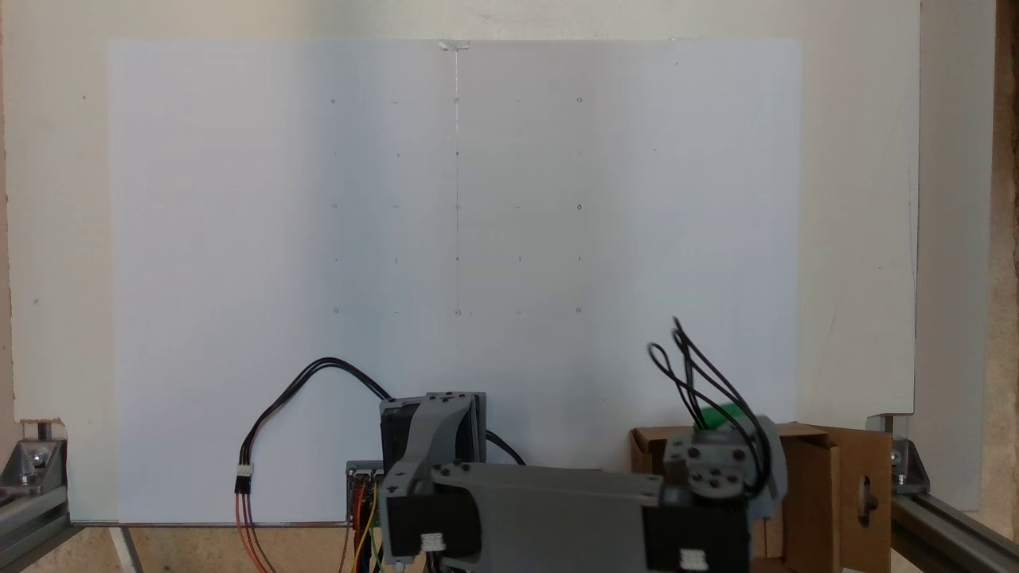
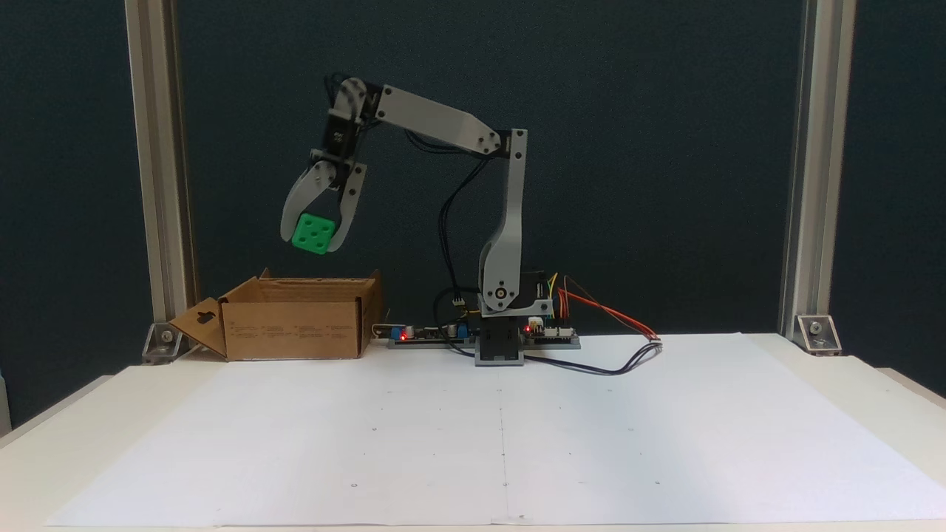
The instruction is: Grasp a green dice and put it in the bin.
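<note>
The green dice (image 2: 312, 234) hangs in the air, pinched between the grey fingers of my gripper (image 2: 310, 241), which points down above the bin (image 2: 294, 319). The bin is a brown cardboard box with open flaps; one side flap has a keyhole cut-out. A clear gap separates the dice from the box's top rim. From the other fixed view, a small patch of the green dice (image 1: 723, 415) peeks out behind the wrist and black cables, over the bin (image 1: 820, 485) at the lower right.
A large white paper sheet (image 2: 502, 436) with small marks covers the table. The arm's base (image 2: 499, 347) with circuit boards and loose wires (image 2: 606, 318) stands right of the box. Aluminium posts (image 2: 159, 177) rise at the back corners.
</note>
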